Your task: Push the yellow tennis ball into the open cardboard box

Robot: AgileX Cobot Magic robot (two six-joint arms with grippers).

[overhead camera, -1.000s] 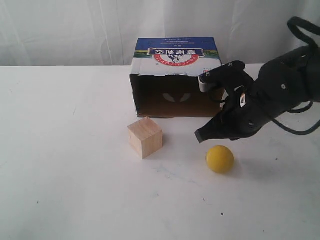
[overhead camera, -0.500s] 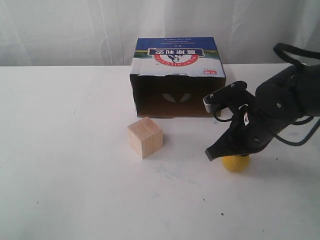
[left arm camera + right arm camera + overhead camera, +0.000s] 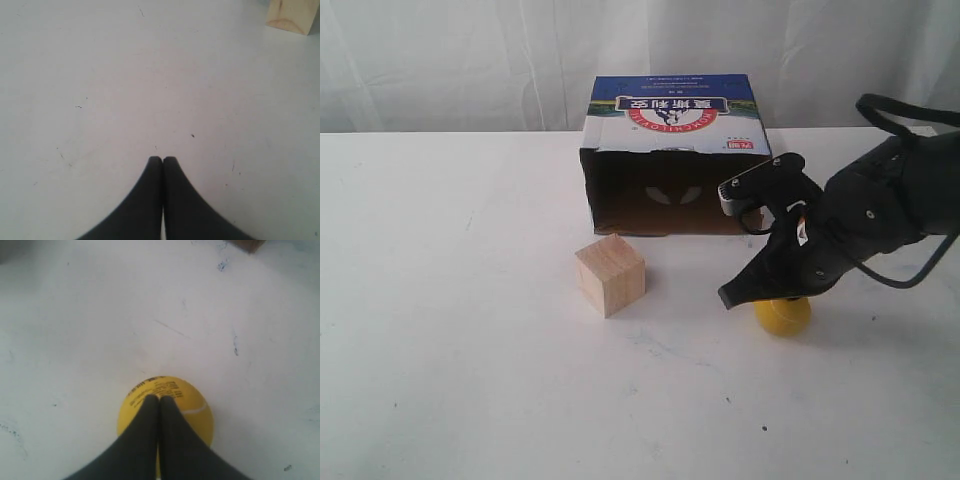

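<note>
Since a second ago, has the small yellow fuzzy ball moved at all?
Yes. The yellow tennis ball has shifted to the right in the exterior view, farther from the pale wooden cube, which has not moved.

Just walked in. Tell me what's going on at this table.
The right gripper, shut, is down over the yellow tennis ball. The ball sits on the white table in front of the open cardboard box, near its right corner and not yet inside. A wooden cube stands apart to the left. The left gripper is shut over bare table, holding nothing.
</note>
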